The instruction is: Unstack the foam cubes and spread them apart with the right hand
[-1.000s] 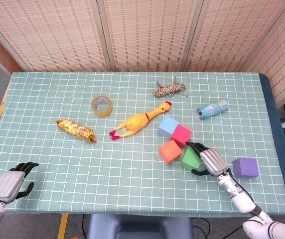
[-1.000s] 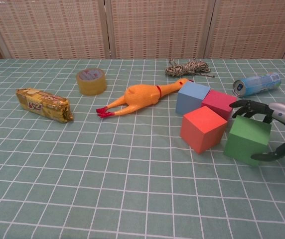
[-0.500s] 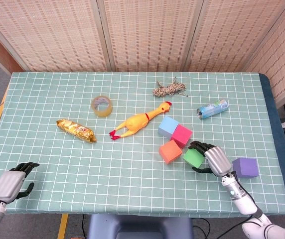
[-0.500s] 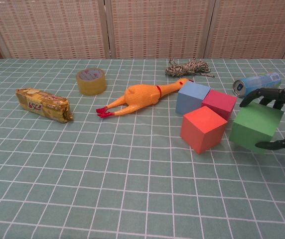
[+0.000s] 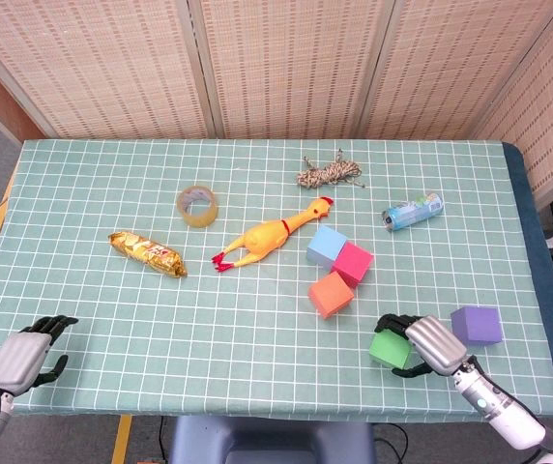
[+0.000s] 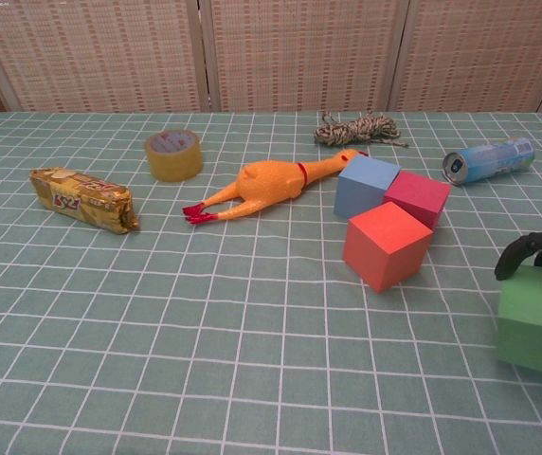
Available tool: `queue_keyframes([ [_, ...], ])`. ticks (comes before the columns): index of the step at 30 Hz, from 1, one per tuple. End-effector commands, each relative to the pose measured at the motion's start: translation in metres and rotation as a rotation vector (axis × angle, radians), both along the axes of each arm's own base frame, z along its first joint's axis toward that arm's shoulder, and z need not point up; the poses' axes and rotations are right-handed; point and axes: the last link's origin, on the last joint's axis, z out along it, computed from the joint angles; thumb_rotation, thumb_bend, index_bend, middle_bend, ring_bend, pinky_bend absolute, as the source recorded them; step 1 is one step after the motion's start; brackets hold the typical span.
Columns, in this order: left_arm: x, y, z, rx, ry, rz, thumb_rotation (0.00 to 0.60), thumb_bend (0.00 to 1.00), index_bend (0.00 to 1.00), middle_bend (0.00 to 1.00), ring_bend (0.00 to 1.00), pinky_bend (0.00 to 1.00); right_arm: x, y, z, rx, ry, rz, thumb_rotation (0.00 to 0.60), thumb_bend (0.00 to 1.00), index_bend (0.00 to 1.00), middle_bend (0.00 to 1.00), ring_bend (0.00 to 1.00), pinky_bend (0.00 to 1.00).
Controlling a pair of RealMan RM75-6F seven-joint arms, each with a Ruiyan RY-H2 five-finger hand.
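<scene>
Green foam cube gripped in right hand near tabletop's front-right edge; setting it down flat, well apart from purple cube, looks best; left hand idle, open

the right hand grips the green cube near the table's front edge, dark fingers curled over the cube's top and its forearm running back toward the lower right. the left hand rests far to the left of that cube, holding nothing, fingers slightly apart
</scene>
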Motion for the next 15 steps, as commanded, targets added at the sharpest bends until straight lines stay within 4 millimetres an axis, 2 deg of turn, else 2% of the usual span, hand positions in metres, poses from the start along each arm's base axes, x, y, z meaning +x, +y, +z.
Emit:
queue_keyframes([
  [1,0.0,0.0,0.0,0.001,0.0,0.001,0.6,0.47,0.2,0.2,0.18,0.39,-0.01,0.013,0.007,0.043,0.138,-0.005,0.6,0.15,0.32,0.49,0.47,0.74],
  [4,0.001,0.0,0.0,-0.001,-0.002,-0.003,0.6,0.47,0.21,0.2,0.18,0.39,-0.008,0.014,0.009,0.094,0.174,-0.02,0.6,0.15,0.06,0.29,0.27,0.53],
  [6,0.001,0.0,0.0,-0.002,-0.001,-0.005,0.6,0.47,0.21,0.2,0.18,0.39,-0.006,0.015,0.009,0.127,0.173,-0.034,0.6,0.14,0.01,0.17,0.11,0.37],
  [8,0.0,0.0,0.0,-0.001,-0.002,-0.002,0.6,0.47,0.2,0.2,0.18,0.39,-0.005,0.014,0.01,0.143,0.169,-0.036,0.6,0.12,0.0,0.08,0.02,0.25],
  [9,0.0,0.0,0.001,0.0,-0.002,0.0,0.6,0.47,0.2,0.2,0.18,0.39,-0.003,0.014,0.011,0.149,0.166,-0.034,0.6,0.11,0.0,0.05,0.01,0.2],
  [11,0.0,0.0,0.001,0.001,-0.002,0.003,0.6,0.47,0.21,0.2,0.18,0.39,-0.002,0.013,0.013,0.156,0.171,-0.021,0.6,0.08,0.0,0.0,0.0,0.05],
  [13,0.0,0.0,0.001,0.001,-0.005,0.003,0.6,0.47,0.2,0.2,0.18,0.39,0.003,0.011,0.017,0.156,0.161,-0.006,0.6,0.06,0.0,0.0,0.0,0.0],
  [15,0.0,0.0,0.002,0.0,-0.007,0.001,0.6,0.47,0.2,0.2,0.18,0.39,0.01,0.009,0.02,0.154,0.136,0.006,0.6,0.06,0.0,0.0,0.0,0.0],
])
